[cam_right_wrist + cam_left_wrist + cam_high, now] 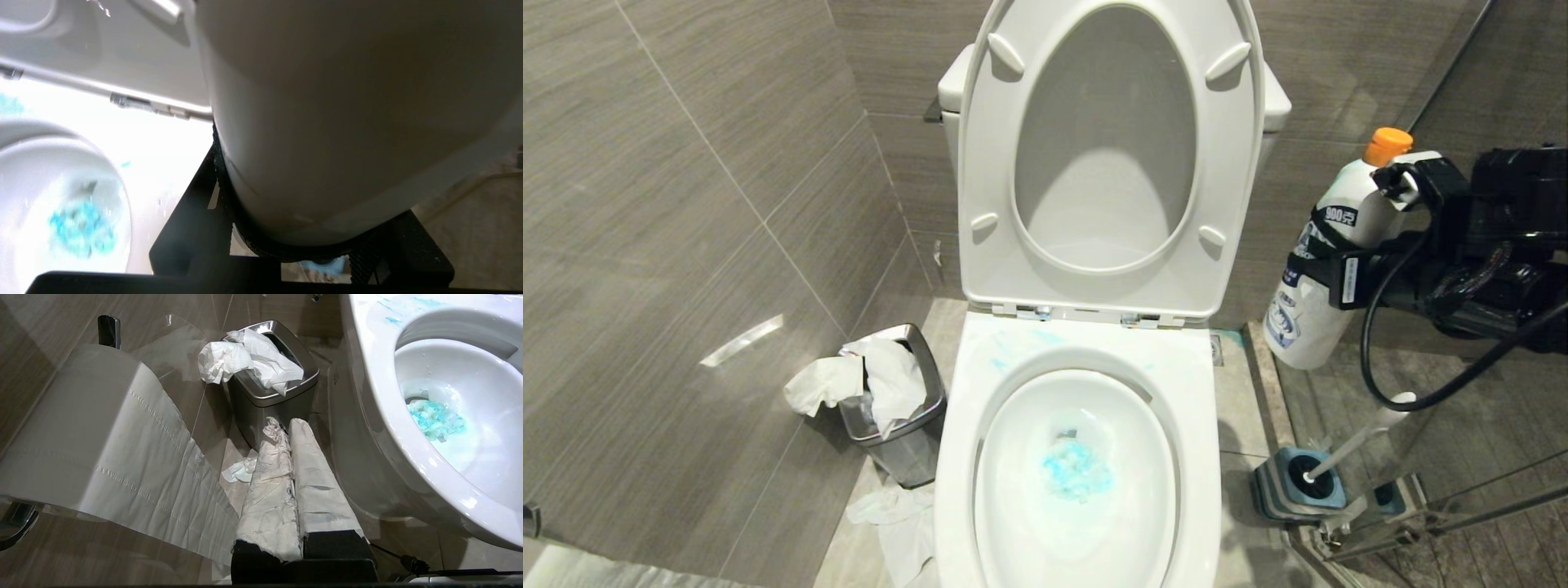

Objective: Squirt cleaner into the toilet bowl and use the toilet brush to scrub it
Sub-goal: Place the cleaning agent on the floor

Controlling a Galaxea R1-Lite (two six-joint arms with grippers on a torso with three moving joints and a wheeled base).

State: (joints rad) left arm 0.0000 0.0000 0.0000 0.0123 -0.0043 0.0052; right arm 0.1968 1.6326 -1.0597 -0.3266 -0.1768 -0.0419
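A: Right end effector (1339, 245)?
B: Clamped on the cleaner bottle (1319, 269), upright, held in the air to the right of the toilet bowl (1201, 457).
A: Cleaner (1078, 469)?
B: Blue patch in the bowl water, smears on the back rim.
A: Brush (1347, 453)?
B: In its holder (1294, 490) on the floor, right of the bowl.
A: Left end effector (286, 426)?
B: Closed, empty, near the bin (273, 400).

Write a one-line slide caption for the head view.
Right gripper holds the cleaner bottle beside the open toilet bowl, blue cleaner pooled inside.
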